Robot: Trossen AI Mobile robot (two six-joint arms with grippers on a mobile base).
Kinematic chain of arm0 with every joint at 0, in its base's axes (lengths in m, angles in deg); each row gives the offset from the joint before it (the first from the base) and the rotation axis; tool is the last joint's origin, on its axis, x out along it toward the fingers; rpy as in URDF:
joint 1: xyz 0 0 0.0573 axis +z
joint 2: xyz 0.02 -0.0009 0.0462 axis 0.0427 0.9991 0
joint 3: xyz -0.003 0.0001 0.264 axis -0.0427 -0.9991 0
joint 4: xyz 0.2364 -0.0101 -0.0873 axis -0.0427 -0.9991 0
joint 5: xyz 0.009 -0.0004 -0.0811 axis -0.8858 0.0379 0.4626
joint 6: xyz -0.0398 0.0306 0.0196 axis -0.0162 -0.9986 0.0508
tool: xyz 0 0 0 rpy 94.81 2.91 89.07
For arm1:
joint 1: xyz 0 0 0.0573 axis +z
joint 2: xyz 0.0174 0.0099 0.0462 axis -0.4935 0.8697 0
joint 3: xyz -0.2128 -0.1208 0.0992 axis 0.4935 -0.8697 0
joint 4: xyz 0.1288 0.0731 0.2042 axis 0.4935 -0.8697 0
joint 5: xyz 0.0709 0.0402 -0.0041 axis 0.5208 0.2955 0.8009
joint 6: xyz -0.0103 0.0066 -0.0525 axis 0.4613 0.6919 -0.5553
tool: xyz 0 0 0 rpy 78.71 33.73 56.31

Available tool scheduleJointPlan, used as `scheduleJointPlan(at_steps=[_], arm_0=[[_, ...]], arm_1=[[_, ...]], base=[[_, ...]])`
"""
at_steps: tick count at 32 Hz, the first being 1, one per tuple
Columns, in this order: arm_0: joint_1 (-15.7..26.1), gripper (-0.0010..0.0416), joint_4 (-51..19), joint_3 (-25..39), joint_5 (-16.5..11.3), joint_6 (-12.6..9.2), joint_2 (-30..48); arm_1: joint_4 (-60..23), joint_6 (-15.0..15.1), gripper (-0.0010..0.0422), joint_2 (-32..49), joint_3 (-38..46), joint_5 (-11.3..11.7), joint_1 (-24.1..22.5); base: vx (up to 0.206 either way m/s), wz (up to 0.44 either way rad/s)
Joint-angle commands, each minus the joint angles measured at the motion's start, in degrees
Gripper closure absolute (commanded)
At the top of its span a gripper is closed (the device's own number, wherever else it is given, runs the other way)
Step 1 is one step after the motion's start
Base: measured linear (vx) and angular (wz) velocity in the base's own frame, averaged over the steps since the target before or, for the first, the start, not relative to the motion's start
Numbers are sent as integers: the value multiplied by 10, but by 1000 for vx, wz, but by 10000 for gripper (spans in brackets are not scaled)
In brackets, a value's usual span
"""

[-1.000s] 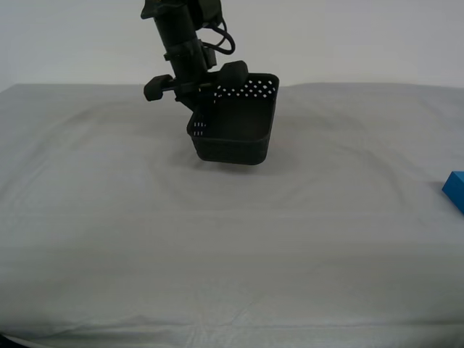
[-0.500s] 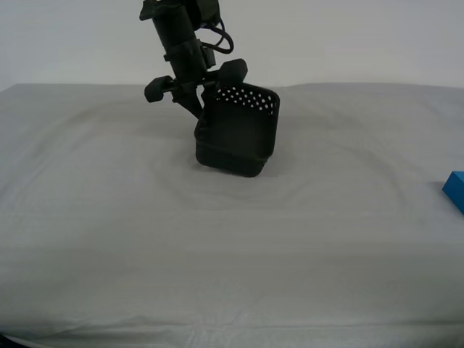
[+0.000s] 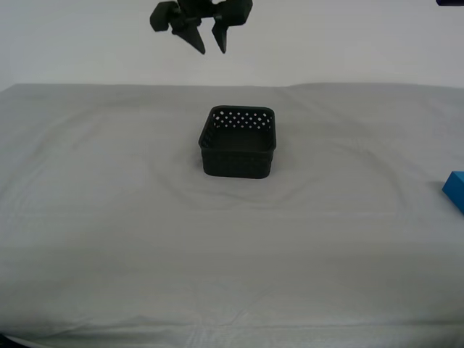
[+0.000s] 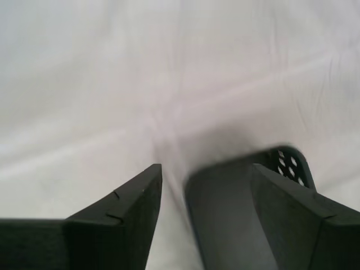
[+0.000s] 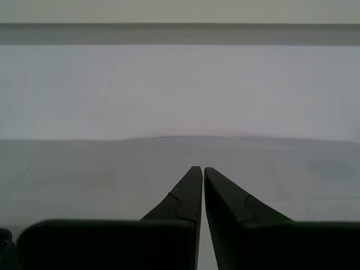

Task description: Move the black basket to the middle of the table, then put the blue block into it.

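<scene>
The black basket (image 3: 238,143) stands upright and empty on the table (image 3: 109,217), near its middle and a little toward the far edge. My second gripper (image 3: 212,49) hangs open and empty well above it, toward the exterior view's left. In the second wrist view the gripper (image 4: 206,167) has its jaws spread, with the blurred basket (image 4: 222,219) below them. The blue block (image 3: 455,190) lies at the exterior view's right edge, partly cut off. My first gripper (image 5: 202,167) is shut and empty, facing across grey cloth toward a pale wall.
The light grey cloth (image 3: 232,275) is slightly wrinkled around the basket. A pale wall (image 3: 348,43) rises behind the far edge of the table. A small dark part (image 3: 451,2) shows at the top right corner of the exterior view.
My second gripper held the tilted basket by its rim, set it down, let go and rose. The basket now rests flat on the cloth.
</scene>
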Motion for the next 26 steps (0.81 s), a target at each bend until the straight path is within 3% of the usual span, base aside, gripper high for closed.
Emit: scheduleJointPlan(at_steps=[1, 2, 6, 8, 9, 10, 11, 16, 19, 20, 26], arm_0=[[-1, 346, -111, 30, 9, 3, 0], [-1, 333, -140, 39, 17, 7, 0], [-2, 248, -319, 111, 102, 17, 0], [-4, 212, -395, 152, 105, 17, 3], [-5, 162, -497, 204, 105, 21, 15], [-5, 153, -515, 212, 105, 27, 19], [-5, 126, -577, 237, 105, 31, 43], [-5, 88, -661, 253, 104, 31, 131], [-5, 92, -674, 253, 103, 34, 183], [-5, 102, -679, 253, 69, 28, 214], [-7, 85, -697, 253, 57, 28, 268]], arm_1=[[-5, 53, 235, 0, 47, 61, 1], [-5, 59, 240, 0, 52, 69, 1], [2, 76, 270, 0, 62, 100, 6], [4, 82, 283, 0, 60, 103, 8], [7, 83, 301, 2, 60, 103, 10], [8, 84, 305, 2, 60, 103, 11], [15, 85, 319, 2, 60, 103, 11], [21, 85, 367, 1, 60, 103, 15], [21, 93, 400, 1, 60, 103, 17], [19, 97, 414, 1, 60, 102, 18], [22, 110, 412, 1, 60, 102, 22]], base=[[0, 0], [0, 0], [0, 0], [0, 0], [0, 0], [0, 0], [0, 0], [0, 0], [0, 0], [0, 0], [0, 0]])
